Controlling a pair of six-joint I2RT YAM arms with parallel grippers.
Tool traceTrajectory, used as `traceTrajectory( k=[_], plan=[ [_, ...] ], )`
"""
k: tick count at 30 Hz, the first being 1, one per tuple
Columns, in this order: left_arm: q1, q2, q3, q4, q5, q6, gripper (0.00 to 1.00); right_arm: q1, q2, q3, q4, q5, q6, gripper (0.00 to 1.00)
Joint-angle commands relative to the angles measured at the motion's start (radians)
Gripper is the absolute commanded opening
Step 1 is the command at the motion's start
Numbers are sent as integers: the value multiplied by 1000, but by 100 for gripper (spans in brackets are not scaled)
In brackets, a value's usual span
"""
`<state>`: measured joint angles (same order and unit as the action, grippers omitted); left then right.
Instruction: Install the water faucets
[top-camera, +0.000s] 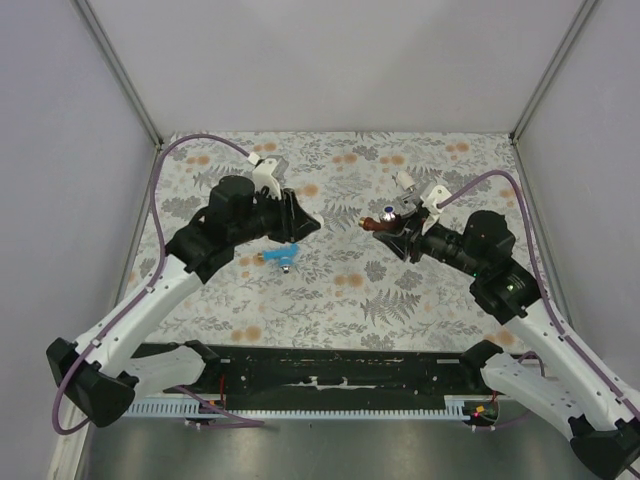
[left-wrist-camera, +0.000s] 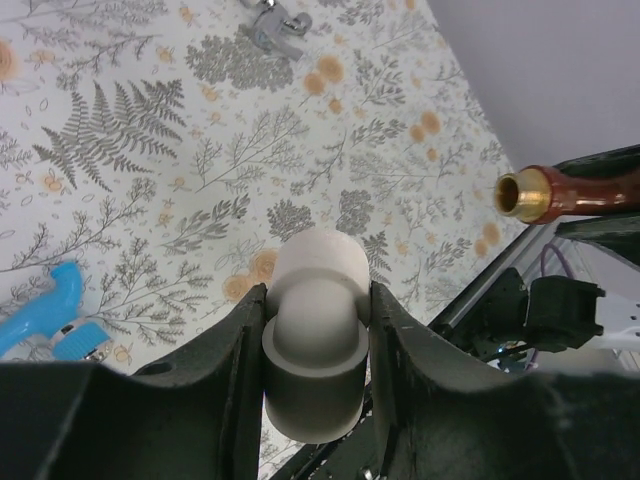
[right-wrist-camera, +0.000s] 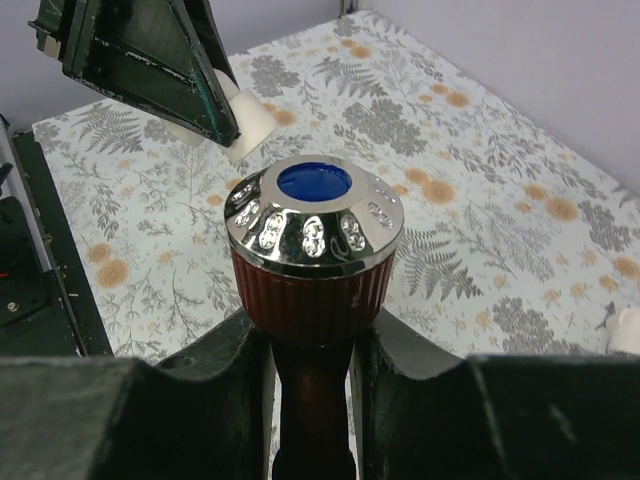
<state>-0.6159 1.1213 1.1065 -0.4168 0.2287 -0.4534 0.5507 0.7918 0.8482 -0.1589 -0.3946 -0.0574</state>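
1. Top view: the copper faucet (top-camera: 376, 222) is held off the table right of centre, pinched in the right gripper (top-camera: 380, 228); its long axis runs across the table, with the open end toward the left arm's side and the blue-capped knob facing up; the blue faucet (top-camera: 280, 258) lies flat on the table cloth (top-camera: 340, 300) just nearer than the left gripper (top-camera: 308, 226), its long axis roughly side to side; a white-silver faucet (top-camera: 405, 182) lies beyond the right gripper; the cloth is printed with grey ferns and orange flowers; pale walls (top-camera: 340, 60) close three sides, with metal frame posts (top-camera: 120, 70) at the far corners; the left arm (top-camera: 150, 290) and right arm (top-camera: 530, 300) both bend at the elbow and reach inward, grippers facing each other, near but apart.

2. Left wrist view: the left gripper's fingers clamp a white pipe fitting (left-wrist-camera: 315, 330) by its sides, rounded end pointing outward; the copper faucet shows at the right, lying level in this view, its brass mouth aimed back toward the fitting without touching it; the blue faucet is at the lower left on the cloth; the white-silver one is at the top edge.

3. Right wrist view: the right gripper's fingers press on the faucet's dark red body just under the ribbed knob; the chrome cap with its blue centre faces the camera; the left gripper and its fitting hang at the upper left.
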Motion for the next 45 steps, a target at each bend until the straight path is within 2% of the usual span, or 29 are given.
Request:
traceTrajectory(
  k=[1, 7, 13, 17, 21, 25, 30, 39, 45],
  plan=[
    [34, -43, 56, 84, 107, 30, 2, 0, 33, 40, 211, -102, -65, 0],
    [136, -49, 29, 335, 377, -141, 2, 0, 50, 0, 400, -196, -157, 0],
    [226, -2, -62, 757, 595, -457, 2, 0, 104, 103, 297, -332, -274, 0],
    [231, 5, -106, 897, 630, -585, 2, 0, 116, 132, 280, -380, -324, 0],
    [235, -26, -155, 932, 609, -659, 2, 2, 129, 144, 300, -421, -381, 0],
    [235, -49, -211, 970, 619, -731, 2, 0, 168, 180, 249, -470, -447, 0],
    [251, -71, -292, 1067, 650, -858, 2, 0, 192, 195, 255, -521, -463, 0],
    [272, -98, -352, 1133, 661, -965, 2, 2, 234, 215, 254, -555, -496, 0],
    [274, -87, -366, 1191, 667, -1048, 2, 3, 247, 190, 349, -544, -464, 0]
  ],
)
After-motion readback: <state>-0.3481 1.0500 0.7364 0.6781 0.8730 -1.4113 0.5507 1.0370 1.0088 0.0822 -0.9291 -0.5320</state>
